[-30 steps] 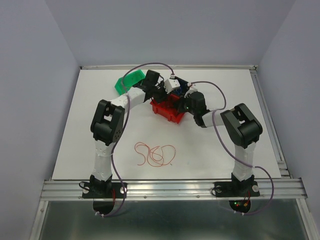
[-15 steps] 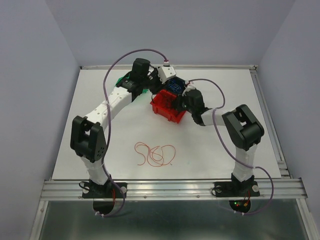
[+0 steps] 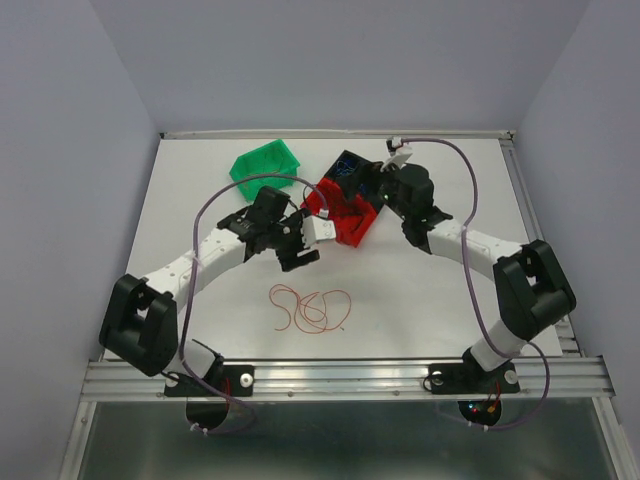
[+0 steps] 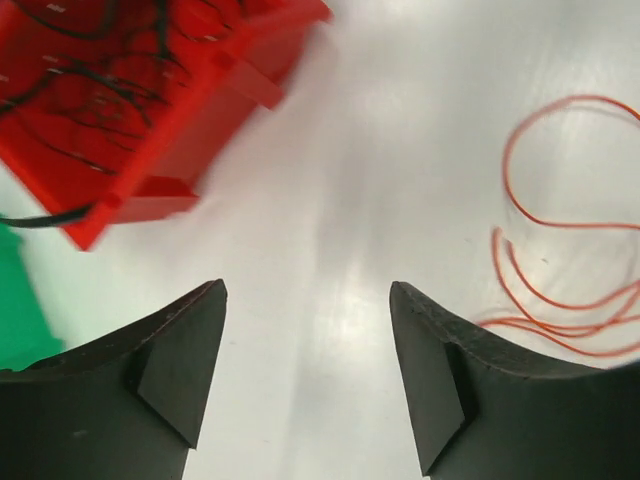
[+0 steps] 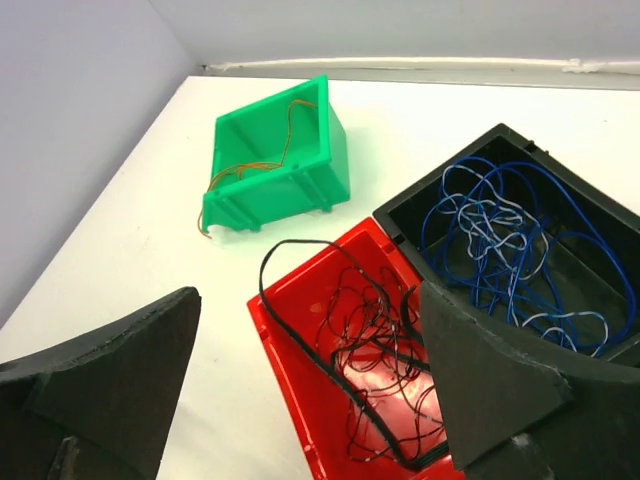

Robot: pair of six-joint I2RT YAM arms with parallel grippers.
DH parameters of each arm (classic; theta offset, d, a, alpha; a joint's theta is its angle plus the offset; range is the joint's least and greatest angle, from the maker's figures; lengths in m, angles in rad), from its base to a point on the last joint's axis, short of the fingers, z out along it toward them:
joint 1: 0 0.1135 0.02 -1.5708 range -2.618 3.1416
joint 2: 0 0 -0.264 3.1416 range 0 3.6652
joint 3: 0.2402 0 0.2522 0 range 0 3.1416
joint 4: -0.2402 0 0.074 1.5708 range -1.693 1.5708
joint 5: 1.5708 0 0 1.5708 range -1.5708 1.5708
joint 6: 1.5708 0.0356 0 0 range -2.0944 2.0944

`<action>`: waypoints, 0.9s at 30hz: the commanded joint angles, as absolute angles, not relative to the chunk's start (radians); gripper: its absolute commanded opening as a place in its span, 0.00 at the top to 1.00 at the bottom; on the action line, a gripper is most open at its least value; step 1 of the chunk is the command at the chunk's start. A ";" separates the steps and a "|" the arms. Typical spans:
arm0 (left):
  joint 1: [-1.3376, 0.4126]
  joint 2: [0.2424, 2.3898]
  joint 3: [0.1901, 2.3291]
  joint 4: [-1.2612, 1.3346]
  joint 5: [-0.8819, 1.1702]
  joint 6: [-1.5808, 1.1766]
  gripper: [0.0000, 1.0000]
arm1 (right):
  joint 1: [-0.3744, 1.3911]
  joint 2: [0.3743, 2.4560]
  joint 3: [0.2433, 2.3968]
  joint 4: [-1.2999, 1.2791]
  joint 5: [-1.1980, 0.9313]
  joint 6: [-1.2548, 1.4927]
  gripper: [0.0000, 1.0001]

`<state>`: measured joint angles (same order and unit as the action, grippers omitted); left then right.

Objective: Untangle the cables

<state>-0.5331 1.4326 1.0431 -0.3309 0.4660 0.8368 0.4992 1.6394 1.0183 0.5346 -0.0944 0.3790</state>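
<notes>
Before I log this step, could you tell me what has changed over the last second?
The left gripper drew back from the red bin toward the near left, now open over the table. The right gripper rose, also open and empty. The loose red cable and the green bin stayed put.

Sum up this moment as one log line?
left gripper open, empty | right gripper open near red plastic bin | thin red wire coil on table

— What do we have on the flat white tabletop (image 3: pixel 450 300)?
— We see a green plastic bin (image 5: pixel 280 190) far back, a red plastic bin (image 5: pixel 275 320) just beside a black plastic bin (image 5: pixel 440 175), and a thin red wire coil (image 3: pixel 310 310) lying loose towards the near edge.
</notes>
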 commanded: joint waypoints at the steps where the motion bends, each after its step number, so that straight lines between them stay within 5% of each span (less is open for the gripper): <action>1: -0.563 1.303 0.936 -0.379 0.529 0.965 0.17 | 0.509 1.566 0.945 0.546 -0.115 0.373 0.04; 5: -0.572 1.189 0.816 -0.338 0.601 1.023 0.01 | 0.509 1.474 0.853 0.548 -0.074 0.373 0.02; 16: -0.686 1.140 0.735 -0.460 0.597 1.360 0.01 | 0.508 1.128 0.626 0.522 -0.066 0.385 0.00; 27: -0.811 1.193 0.793 -0.569 0.586 1.441 0.01 | 0.508 1.117 0.617 0.499 -0.063 0.368 0.00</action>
<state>-0.7696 1.1961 0.7372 -0.5106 0.5777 1.4288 0.4992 1.1194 0.6380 0.4820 -0.0597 0.3847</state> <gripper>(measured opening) 0.986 0.998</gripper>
